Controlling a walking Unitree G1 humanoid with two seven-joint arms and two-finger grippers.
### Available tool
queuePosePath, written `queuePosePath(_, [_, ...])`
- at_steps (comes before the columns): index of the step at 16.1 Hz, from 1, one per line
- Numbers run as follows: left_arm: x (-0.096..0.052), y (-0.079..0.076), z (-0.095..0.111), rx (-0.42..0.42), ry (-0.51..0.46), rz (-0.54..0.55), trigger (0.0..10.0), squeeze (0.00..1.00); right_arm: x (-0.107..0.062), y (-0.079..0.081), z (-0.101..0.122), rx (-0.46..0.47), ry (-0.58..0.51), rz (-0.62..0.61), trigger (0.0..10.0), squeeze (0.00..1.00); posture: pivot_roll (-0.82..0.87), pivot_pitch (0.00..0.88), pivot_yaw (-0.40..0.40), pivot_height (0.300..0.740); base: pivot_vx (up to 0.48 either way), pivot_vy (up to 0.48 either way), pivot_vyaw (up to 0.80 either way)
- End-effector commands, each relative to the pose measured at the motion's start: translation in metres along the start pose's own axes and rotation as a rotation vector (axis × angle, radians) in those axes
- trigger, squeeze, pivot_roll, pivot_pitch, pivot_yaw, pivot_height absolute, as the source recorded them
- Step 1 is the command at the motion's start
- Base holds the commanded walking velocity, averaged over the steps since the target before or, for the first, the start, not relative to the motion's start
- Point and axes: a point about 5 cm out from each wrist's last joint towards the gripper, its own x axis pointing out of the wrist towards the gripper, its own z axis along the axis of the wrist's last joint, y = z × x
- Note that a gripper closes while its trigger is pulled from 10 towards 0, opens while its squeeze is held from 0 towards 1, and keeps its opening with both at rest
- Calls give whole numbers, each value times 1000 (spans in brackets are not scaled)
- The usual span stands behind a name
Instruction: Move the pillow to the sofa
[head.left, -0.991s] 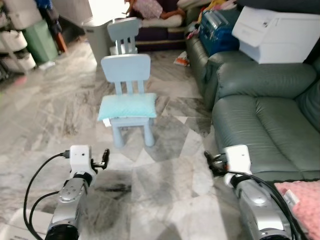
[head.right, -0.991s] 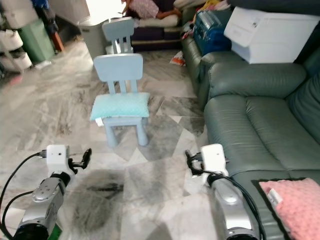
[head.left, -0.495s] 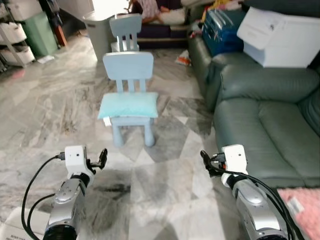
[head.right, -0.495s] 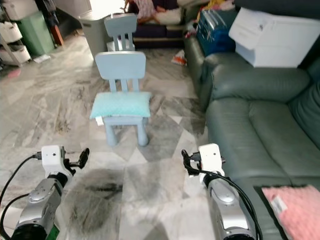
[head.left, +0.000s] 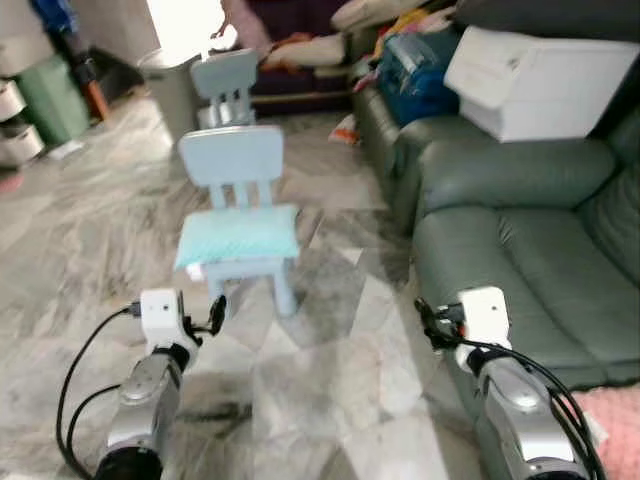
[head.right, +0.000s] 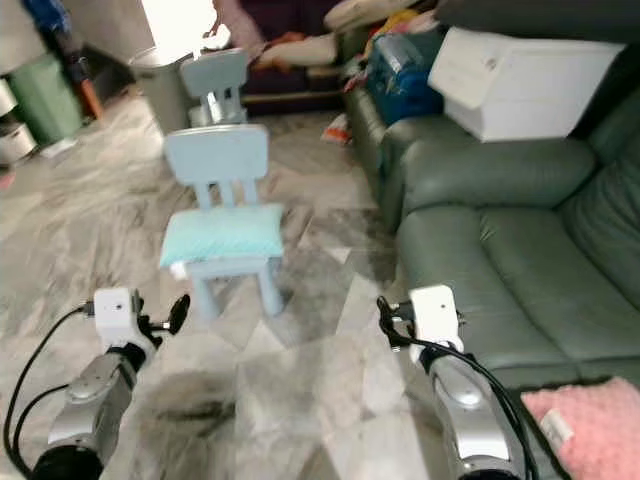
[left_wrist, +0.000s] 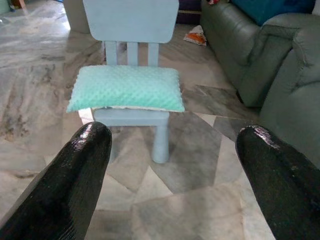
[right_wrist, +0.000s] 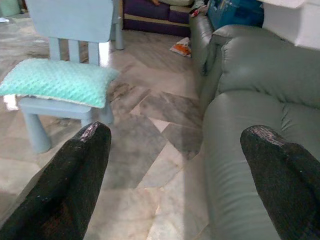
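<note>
- Camera is shifting; chair (head.left: 235, 205) is now sitting further left.
- Pillow (left_wrist: 126, 88): mint, dimpled, rectangular, lying on chair seat, ahead of fingers.
- Left gripper (left_wrist: 170, 150), right gripper (right_wrist: 175, 150): fingers spreading wide, holding nothing.
- Sofa (head.left: 520, 230): green, leathery.

Mint-green dimpled pillow (left_wrist: 126, 95) flat on small chair seat, grey-green sofa (head.left: 520, 230) near, with a pink cushion and a white box on it

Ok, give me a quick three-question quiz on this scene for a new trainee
1. True or false: the mint pillow lies on the blue child's chair.
2. What rests on the green sofa's armrest: A a white box, B a lamp, C a bucket?
3. Fill in: both the left gripper and the right gripper are ____.

Key: 1 true; 2 A; 3 open.
</note>
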Motion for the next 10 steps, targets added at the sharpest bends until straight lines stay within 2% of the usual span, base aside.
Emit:
queuePosePath(1, [-2,12,4,13,-8,28,10000,0,5,11,8,8,-29,32,10000,0,-132,0,24,740,379,251,0])
queuePosePath(10, [-2,11,4,24,-2,19,10000,0,5,12,10,4,-32,41,10000,0,-131,0,24,740,332,336,0])
